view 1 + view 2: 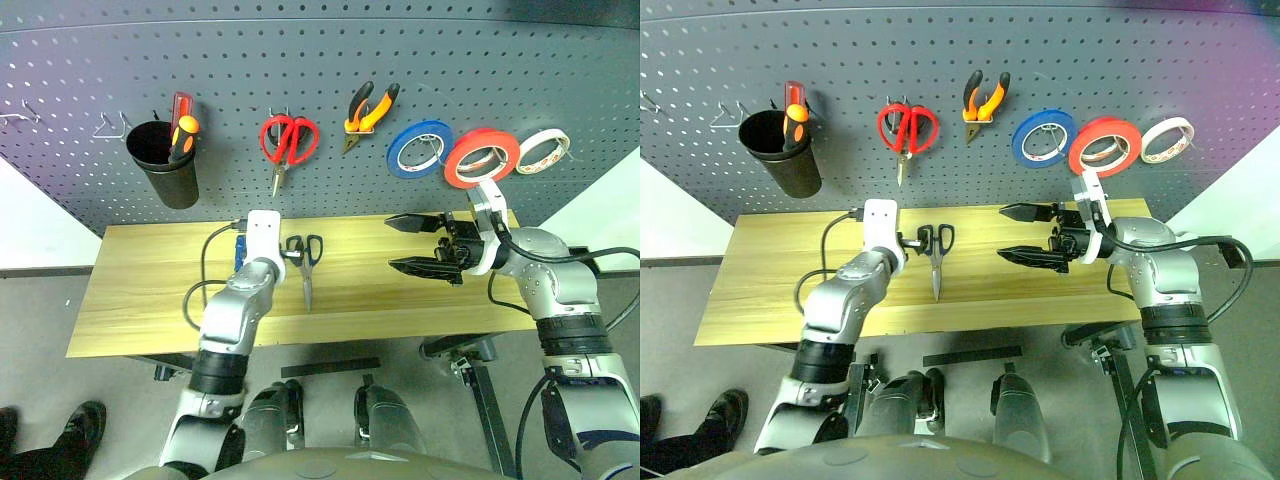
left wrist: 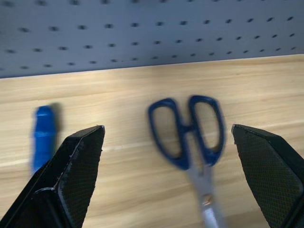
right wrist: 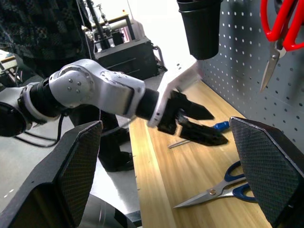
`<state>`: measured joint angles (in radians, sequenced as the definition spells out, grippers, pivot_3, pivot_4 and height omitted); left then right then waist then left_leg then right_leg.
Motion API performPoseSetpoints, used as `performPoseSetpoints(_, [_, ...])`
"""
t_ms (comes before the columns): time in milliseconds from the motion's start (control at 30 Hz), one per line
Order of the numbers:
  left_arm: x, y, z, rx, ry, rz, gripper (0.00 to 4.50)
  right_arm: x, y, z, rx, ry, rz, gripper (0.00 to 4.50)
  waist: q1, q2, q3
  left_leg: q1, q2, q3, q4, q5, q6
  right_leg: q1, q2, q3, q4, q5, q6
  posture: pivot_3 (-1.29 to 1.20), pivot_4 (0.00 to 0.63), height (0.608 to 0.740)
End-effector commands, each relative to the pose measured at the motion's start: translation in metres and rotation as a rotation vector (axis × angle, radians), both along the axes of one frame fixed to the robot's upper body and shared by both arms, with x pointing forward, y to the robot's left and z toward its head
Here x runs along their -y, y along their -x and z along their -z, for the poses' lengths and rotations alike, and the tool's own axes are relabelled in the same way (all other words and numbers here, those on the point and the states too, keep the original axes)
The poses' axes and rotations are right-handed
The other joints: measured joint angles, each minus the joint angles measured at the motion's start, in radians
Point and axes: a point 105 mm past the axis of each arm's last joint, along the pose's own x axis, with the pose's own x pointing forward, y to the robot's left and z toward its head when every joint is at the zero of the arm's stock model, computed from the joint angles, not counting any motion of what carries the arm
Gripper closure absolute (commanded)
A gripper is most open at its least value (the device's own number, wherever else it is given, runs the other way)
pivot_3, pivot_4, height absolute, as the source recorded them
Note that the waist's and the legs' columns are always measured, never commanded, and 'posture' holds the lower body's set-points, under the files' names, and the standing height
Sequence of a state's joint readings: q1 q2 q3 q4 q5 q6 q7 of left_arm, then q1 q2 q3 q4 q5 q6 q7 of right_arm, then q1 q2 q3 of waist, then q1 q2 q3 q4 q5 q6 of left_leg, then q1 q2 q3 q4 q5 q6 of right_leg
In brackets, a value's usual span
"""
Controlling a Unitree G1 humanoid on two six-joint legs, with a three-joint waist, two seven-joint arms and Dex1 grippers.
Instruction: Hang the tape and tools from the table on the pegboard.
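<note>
Dark blue-handled scissors (image 1: 305, 262) lie on the light wood table (image 1: 150, 300), blades toward its front edge. My left gripper (image 1: 272, 245) hovers just left of them, open; in the left wrist view its wide-apart fingers (image 2: 80, 166) frame the scissor handles (image 2: 187, 130). The blue screwdriver handle (image 2: 44, 135) lies beside them, near the pegboard (image 1: 330, 60). My right gripper (image 1: 412, 243) is open and empty above the table's right part, pointing left. The red tape (image 1: 480, 157) and the orange-and-black pliers (image 1: 368, 112) hang on the pegboard.
On the pegboard hang a black cup (image 1: 165, 160) with red and orange screwdrivers, red scissors (image 1: 288, 140), a blue roll (image 1: 420, 148) and a whitish roll (image 1: 543, 150). A person's shoes (image 1: 50, 430) stand on the floor at the front left.
</note>
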<state>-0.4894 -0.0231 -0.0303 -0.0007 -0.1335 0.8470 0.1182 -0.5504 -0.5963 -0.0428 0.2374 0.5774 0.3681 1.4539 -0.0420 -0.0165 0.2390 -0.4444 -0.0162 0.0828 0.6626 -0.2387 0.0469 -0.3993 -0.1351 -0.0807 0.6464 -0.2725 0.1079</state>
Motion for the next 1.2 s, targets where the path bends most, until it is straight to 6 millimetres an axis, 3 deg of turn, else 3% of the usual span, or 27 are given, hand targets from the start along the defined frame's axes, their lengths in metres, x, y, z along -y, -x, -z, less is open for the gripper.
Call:
performPoseSetpoints(33, [0.001, -0.006, -0.005, -0.003, -0.025, -0.038, 0.0, 0.001, 0.002, -0.014, 0.042, -0.028, -0.004, 0.02, -0.003, 0.0, 0.0, 0.0, 0.0, 0.0, 0.0, 0.0, 0.0, 0.0, 0.0, 0.0, 0.0, 0.0, 0.0, -0.17, 0.243, 0.74])
performPoseSetpoints(233, [0.007, -0.006, 0.001, -0.068, 0.021, -0.103, 0.0, 0.004, 0.001, -0.015, 0.027, -0.031, 0.005, 0.02, -0.001, -0.001, 0.006, 0.0, 0.0, 0.0, 0.0, 0.0, 0.001, 0.0, 0.0, 0.0, 0.0, 0.0, 0.0, -0.17, 0.256, 0.74])
performPoseSetpoints(700, [0.035, -0.004, 0.022, -0.225, -0.064, -0.133, 0.0, 0.002, -0.002, -0.013, 0.028, -0.031, 0.024, 0.02, 0.0, -0.003, 0.015, -0.001, 0.0, 0.001, -0.001, -0.002, 0.002, -0.001, -0.001, 0.0, -0.002, 0.0, 0.0, -0.18, 0.267, 0.74])
performPoseSetpoints(1200, [0.063, -0.017, 0.016, -0.222, -0.067, 0.022, 0.0, 0.001, -0.002, -0.013, 0.039, -0.03, 0.038, 0.02, -0.001, -0.004, 0.025, -0.006, 0.0, 0.003, -0.001, 0.0, -0.004, -0.005, -0.001, -0.002, -0.005, 0.001, 0.001, -0.2, 0.274, 0.74])
